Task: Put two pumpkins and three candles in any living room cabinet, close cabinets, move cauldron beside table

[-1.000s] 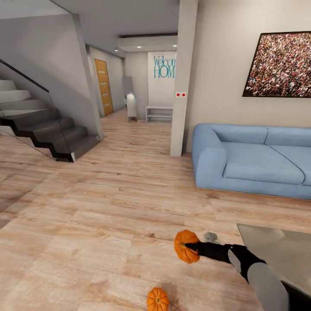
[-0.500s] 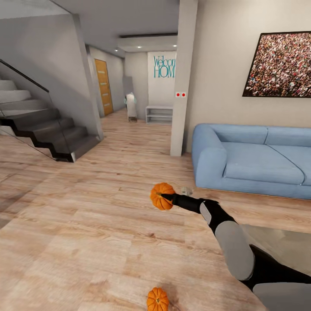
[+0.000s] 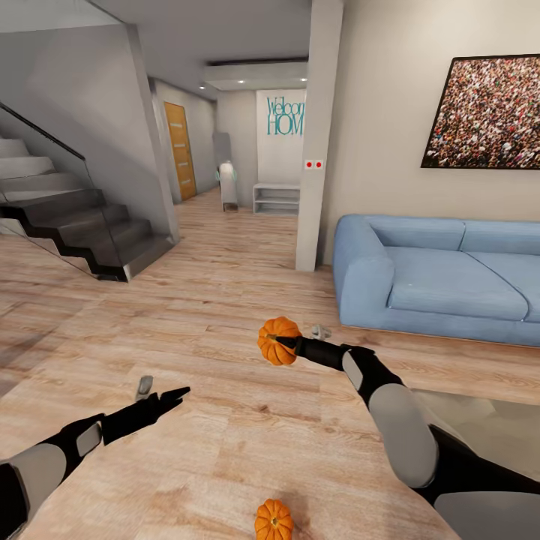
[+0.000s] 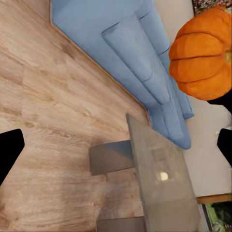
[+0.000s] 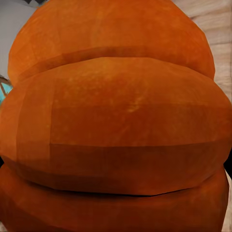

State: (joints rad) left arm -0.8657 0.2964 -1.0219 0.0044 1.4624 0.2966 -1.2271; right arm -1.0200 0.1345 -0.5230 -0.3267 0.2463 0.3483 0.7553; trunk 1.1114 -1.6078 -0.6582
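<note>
Pumpkins first: the nearer small ribbed bright-orange pumpkin (image 3: 273, 520) sits on the pale wood-plank floor (image 3: 187, 450) at the bottom edge of the head view, below and between the two arms, untouched. It lies behind both sets of fingers, back toward the robot's base — roughly midway, so neither arm is clearly nearer.

Out in front, the left gripper (image 3: 178, 393) reaches forward over bare floor. Its black fingers look drawn close together in the head view, yet in the left wrist view dark tips sit at opposite edges with nothing between them — I cannot tell how wide they stand. It carries nothing.

Farther ahead, the right gripper (image 3: 289, 344) is clamped on the second ribbed orange pumpkin (image 3: 277, 340), held in the air beyond the fingertips, its squat body (image 5: 116, 121) pressed close to the right wrist camera. It also shows at the edge of the left wrist view (image 4: 203, 53).

Beside the right arm lies the grey glossy-topped low table (image 3: 480, 420), its near corner just under the forearm. Beyond the fingers stands the light blue fabric sofa (image 3: 435, 277), and the small grey stub (image 3: 321, 330) beside the fingers is part of the right gripper's wrist, not a candle. No cabinet shows, so the carried pumpkin probably needs a turn of the base; open floor ahead and toward the dark staircase (image 3: 75, 217) gives room.
</note>
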